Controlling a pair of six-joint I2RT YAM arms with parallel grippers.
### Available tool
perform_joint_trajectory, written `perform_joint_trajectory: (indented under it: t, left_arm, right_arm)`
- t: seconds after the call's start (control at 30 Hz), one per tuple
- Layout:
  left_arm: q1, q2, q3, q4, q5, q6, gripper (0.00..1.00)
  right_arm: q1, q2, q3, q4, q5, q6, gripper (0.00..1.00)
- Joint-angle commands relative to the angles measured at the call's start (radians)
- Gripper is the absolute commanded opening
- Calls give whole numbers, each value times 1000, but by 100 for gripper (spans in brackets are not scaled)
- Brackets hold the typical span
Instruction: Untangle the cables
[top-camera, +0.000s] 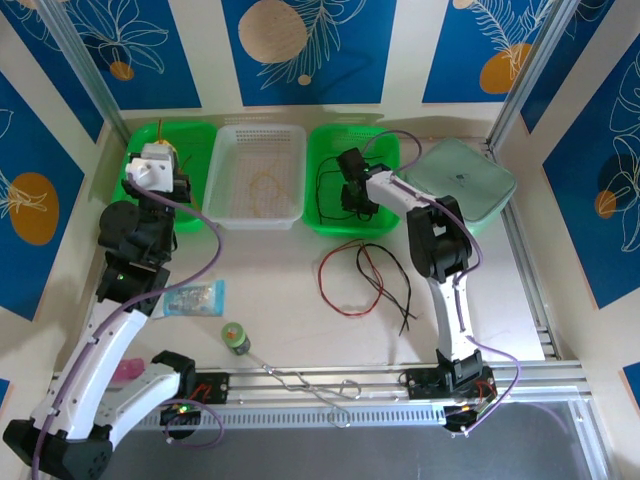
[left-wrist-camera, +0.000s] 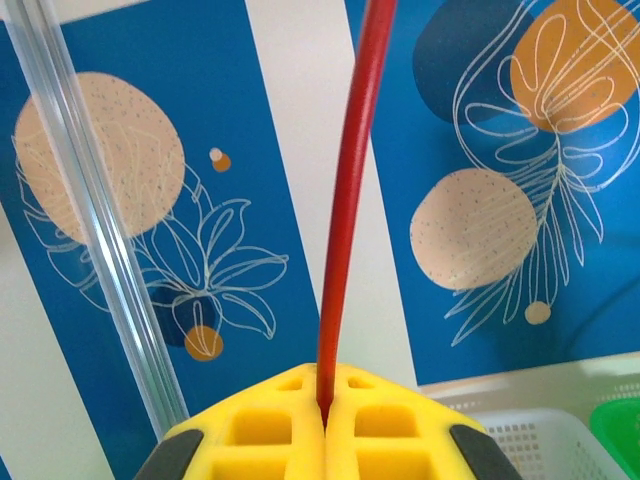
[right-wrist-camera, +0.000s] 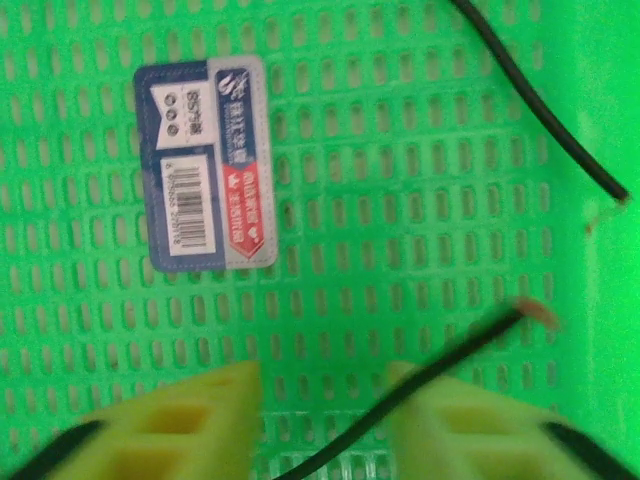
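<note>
Sorting step: L hand clenched on red cable rising from it; R hand released, black cable slanting just below it in green tray. Next, prob.: lower red gently.

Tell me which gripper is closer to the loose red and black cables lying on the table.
Right. The right gripper hangs in the green basket just behind those cables; the left gripper is over the far-left basket, gripping a red cable.
</note>
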Motion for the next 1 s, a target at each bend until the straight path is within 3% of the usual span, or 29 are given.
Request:
perform_joint_trajectory:
  t: [0.0,0.2,0.33,0.73,0.97]
  left_arm:
    - [12,-18,17,69,-1,61,0]
    - [12,6,88,32,23,115,0]
    - [12,38,178,-31,45,132,0]
    - [36,369,623,-120,67,347,0]
    - [181,539,826,-153,107,314,0]
  right_arm:
    - [-19,-102,50,-40,-34,-27,62]
    - [-33,-264,57,-70,-46,-74,89]
    - [-42,-363,63,-91,-61,-114,97]
    - [-62,-608,-129,-56,-97,-123,100]
    - [-78,-705,-243,-40,-103,-114,100]
